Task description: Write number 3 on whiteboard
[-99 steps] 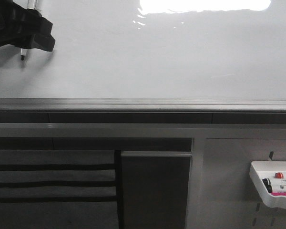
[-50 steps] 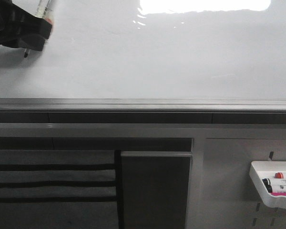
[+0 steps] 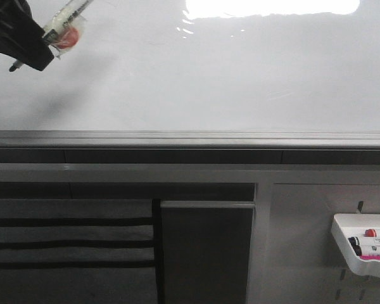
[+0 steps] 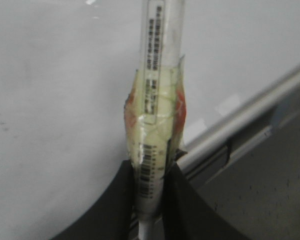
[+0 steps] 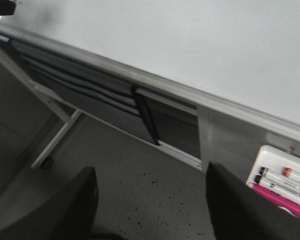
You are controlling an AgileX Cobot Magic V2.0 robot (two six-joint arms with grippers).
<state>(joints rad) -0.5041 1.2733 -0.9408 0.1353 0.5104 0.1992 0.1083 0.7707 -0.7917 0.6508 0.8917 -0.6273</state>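
The whiteboard (image 3: pixel 215 82) is a glossy white board with a grey rim along its near edge. No number 3 shows on it. My left gripper (image 3: pixel 26 45) is at the board's far left and is shut on a marker (image 3: pixel 62 25), a clear-barrelled pen wrapped in yellowish tape with a red patch. The marker's black tip (image 3: pixel 12 67) points down and left, lifted off the board. In the left wrist view the marker (image 4: pixel 155 115) sits between the two black fingers of the left gripper (image 4: pixel 149 200). My right gripper (image 5: pixel 150 200) is open and empty over the floor.
A small white tray (image 3: pixel 364 252) with several markers hangs on the stand at the lower right; it also shows in the right wrist view (image 5: pixel 282 187). The grey rim (image 3: pixel 190 138) and dark frame run below the board. A glare patch (image 3: pixel 272 6) lies at the board's top.
My left gripper has moved up and left and tilted, swinging the marker's tip away from the board surface toward the left.
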